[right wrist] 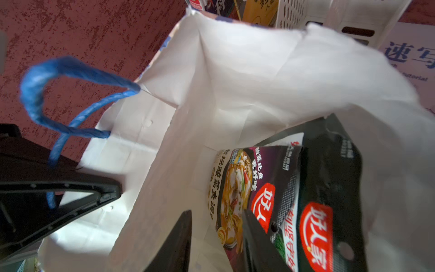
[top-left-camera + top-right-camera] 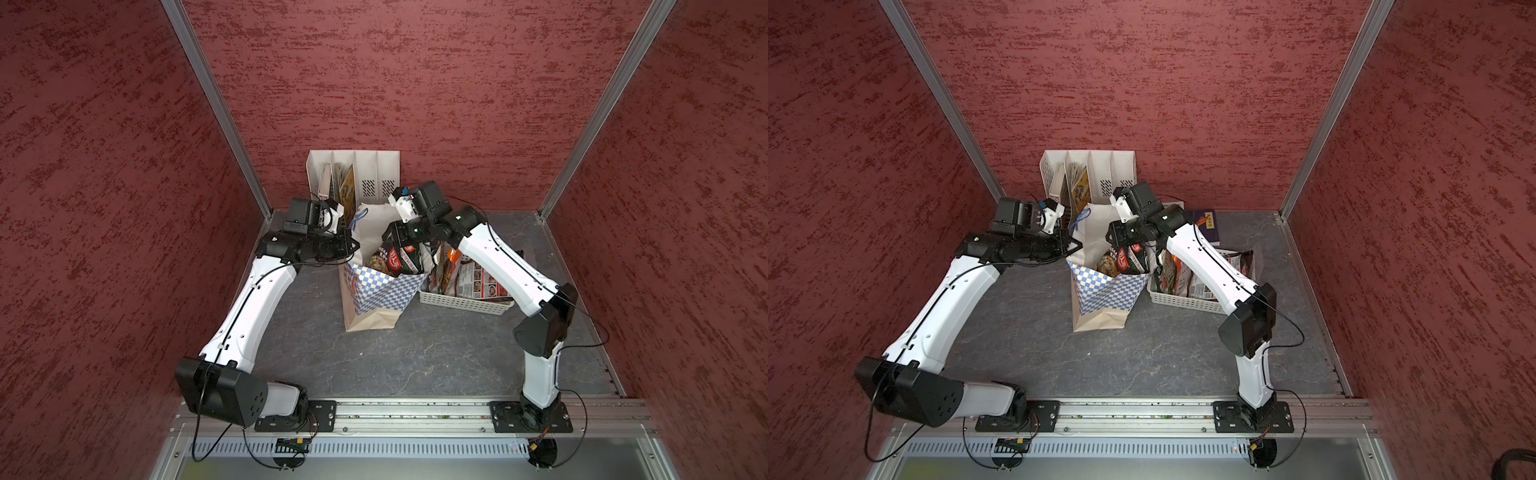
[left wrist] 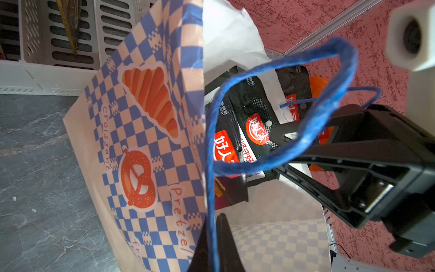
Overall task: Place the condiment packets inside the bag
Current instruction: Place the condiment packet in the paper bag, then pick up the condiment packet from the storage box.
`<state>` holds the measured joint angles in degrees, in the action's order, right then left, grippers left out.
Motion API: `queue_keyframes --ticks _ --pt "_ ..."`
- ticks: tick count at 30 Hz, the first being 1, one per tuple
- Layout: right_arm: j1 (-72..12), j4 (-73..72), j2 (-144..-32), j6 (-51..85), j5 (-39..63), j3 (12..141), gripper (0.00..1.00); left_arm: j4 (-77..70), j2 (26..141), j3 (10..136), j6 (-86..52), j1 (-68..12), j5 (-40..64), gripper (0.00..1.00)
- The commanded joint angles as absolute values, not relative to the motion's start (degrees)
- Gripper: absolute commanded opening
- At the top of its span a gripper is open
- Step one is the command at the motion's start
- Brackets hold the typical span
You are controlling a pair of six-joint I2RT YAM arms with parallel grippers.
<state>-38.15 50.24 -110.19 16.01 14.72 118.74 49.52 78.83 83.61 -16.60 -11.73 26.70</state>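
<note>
Two black condiment packets stand inside the bag, whose rim the left gripper clamps, seemingly to hold the mouth open, while the right gripper hangs over them with jaws apart, and others lie in the basket.

Checkered paper bag stands on worktop, mouth open; black packets upright inside, orange packets just beside it.

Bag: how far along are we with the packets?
Done: at least two black packets stand in the bag. In hand: left fingers pinch its rim open; right fingers are open at the mouth, holding nothing. Left: several packets wait in the basket.
</note>
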Motion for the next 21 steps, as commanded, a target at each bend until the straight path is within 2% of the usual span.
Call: queue_keyframes --ticks 1,5,9,12,16,19,21 --pt "-38.41 46.79 -102.01 16.59 9.33 116.29 0.48 46.76 78.09 83.67 -15.17 -11.5 27.55 0.0" --pt "-38.21 45.45 -91.85 16.89 0.33 107.08 0.62 46.67 78.13 83.51 -15.2 -11.43 27.77 0.0" --pt "-36.83 43.35 -80.72 16.94 -9.53 94.25 0.8 46.6 78.13 83.42 -15.2 -11.3 27.85 0.0" --pt "-35.84 40.42 -74.9 12.92 -13.75 83.45 0.85 46.44 78.06 83.27 -15.26 -11.17 28.01 0.0" --pt "-35.79 32.05 -69.58 6.42 -13.82 69.46 0.94 46.41 78.04 83.28 -15.2 -11.08 27.95 0.0" --pt "-35.82 27.2 -68.98 6.36 -10.92 63.08 0.95 46.44 78.3 83.4 -15.24 -11.07 27.93 0.0" --pt "-35.72 24.61 -70.37 8.41 -12.94 60.85 0.95 46.54 78.54 83.41 -15.21 -11.07 27.93 0.0"
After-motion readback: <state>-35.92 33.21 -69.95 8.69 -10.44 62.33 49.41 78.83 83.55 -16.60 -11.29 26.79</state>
